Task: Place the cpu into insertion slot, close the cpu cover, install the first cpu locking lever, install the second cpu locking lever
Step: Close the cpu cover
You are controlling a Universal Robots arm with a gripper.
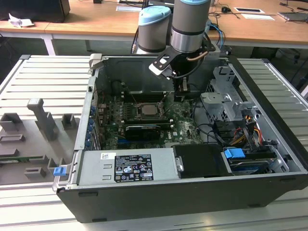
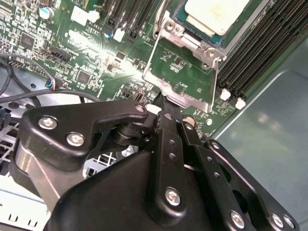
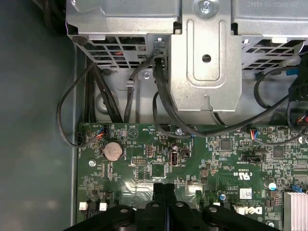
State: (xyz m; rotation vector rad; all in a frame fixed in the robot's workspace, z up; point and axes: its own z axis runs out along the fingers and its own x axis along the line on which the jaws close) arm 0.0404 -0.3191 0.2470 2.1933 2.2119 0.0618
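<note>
Now cpu seated, cpu cover open; gripper jaws pressed together, empty, at its free edge; swing gently about hinge.

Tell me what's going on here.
A robot arm's gripper reaches into an open computer case. The cpu already sits in the insertion slot. The cpu cover is swung open, and the gripper's fingers, closed together, meet its free edge. Whether they pinch it cannot be told.
</note>
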